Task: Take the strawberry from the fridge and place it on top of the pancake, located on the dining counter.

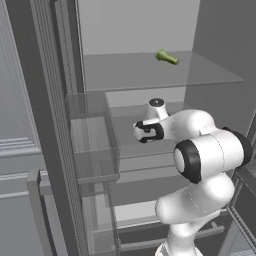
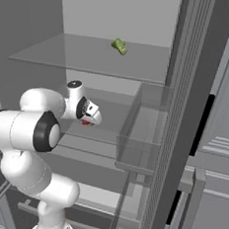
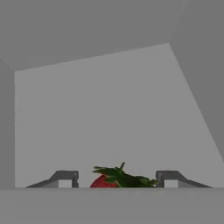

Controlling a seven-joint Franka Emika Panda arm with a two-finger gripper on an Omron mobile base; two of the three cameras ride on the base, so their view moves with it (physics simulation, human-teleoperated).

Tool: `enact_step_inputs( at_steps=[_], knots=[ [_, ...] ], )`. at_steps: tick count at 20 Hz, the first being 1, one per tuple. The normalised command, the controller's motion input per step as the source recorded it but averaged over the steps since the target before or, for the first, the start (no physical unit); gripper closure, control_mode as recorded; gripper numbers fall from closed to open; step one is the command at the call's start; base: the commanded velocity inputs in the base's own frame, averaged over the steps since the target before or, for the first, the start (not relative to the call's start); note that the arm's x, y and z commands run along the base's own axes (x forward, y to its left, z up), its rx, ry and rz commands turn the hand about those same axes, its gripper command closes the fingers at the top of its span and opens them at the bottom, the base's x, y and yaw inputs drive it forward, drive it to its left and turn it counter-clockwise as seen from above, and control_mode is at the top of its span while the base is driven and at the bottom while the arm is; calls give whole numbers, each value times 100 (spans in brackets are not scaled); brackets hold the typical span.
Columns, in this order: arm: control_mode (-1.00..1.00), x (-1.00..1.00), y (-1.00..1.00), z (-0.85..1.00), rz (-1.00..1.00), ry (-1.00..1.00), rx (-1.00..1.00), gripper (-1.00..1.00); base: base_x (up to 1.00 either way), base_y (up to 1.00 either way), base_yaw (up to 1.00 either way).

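One tiny bright red strawberry with a green leafy cap [image 3: 111, 180] is counted, and one small elongated green item [image 1: 166, 57], which lies alone on the upper glass shelf [image 1: 150, 75] of the tall dark grey fridge with the pale interior [image 1: 135, 25]. At least two glass shelves are made out, the upper one and a middle one [image 2: 104, 138] below it; lower ledges are seen further down but are not clearly counted. One clear door bin [image 1: 92, 145] is noted on the open fridge door at the left of the left base view, and another bin is seen at the right of the right base view; nothing is made out inside them. The white arm's two-finger gripper [image 3: 117, 179] is reached into the fridge at the level of the middle shelf. In the hand view the strawberry is seen directly between the two small dark fingertips [image 3: 65, 178], with a gap only on the left of the fruit and its leafy cap reaching the right fingertip, so whether the fruit is clamped cannot be told. In the right base view a small patch of red is seen just below the hand, low over the middle shelf. Whether the fruit rests on the glass cannot be told. The back wall of the fridge is seen beyond it.
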Motion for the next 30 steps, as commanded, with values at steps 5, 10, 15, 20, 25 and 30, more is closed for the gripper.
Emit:
enact_step_inputs(
  at_steps=[5, 10, 15, 20, 25, 30],
  knots=[
    [-100, -22, -16, -14, -5, 0, 2, 100, 0, 0, 0],
    [-100, -56, -6, 0, -3, -5, 0, 100, 0, 0, 0],
    [-100, -99, -5, 31, 5, -3, 0, 100, 0, 0, 0],
    [-100, -100, 2, 87, 16, -2, 0, 100, 0, 0, 0],
    [-100, -100, 1, 100, 19, 0, 0, 100, 0, 0, 0],
    [-100, -100, 0, 85, 22, 0, 0, 100, 0, 0, 0]
  ],
)
